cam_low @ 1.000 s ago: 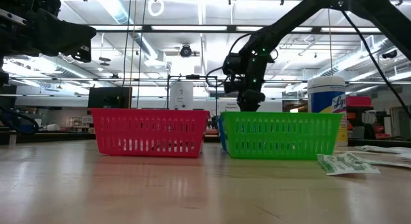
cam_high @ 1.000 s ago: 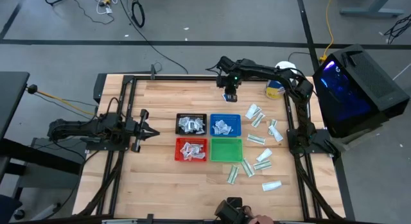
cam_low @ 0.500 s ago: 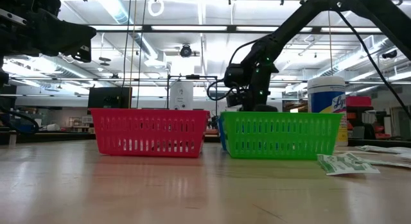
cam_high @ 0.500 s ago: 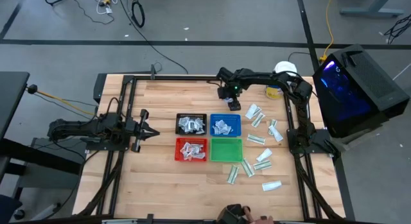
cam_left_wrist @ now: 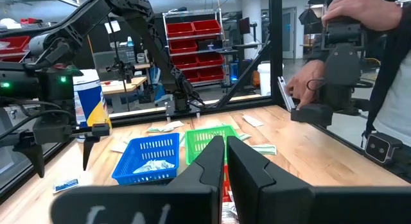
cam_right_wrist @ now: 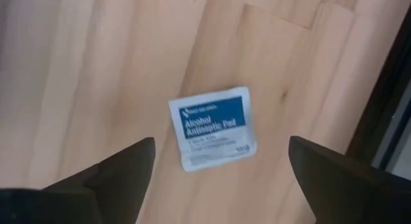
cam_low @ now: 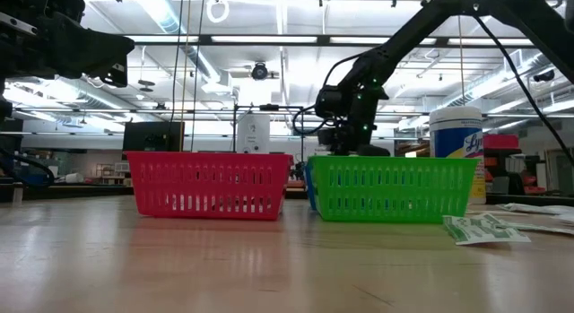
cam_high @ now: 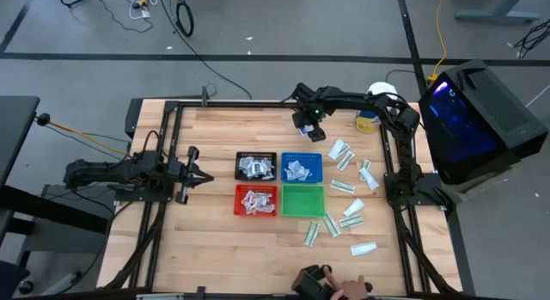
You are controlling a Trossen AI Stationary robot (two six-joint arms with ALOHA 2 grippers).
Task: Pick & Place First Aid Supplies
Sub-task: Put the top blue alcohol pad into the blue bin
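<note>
Packet flat on tabletop btwn right gripper fingers, spread wide, not touching; left gripper closed.

Right gripper has shifted: a second ago it sat above the far edge of the blue tray with its head pointing down; now it's a bit lower, over bare wood. Its fingers went from partly closed to spread wide. An alcohol pad packet now lies flat on the wood between them, touching neither. In the low view the right wrist sits lower behind the green tray than before. At the near edge, a person's hand has come further into the high view.
</note>
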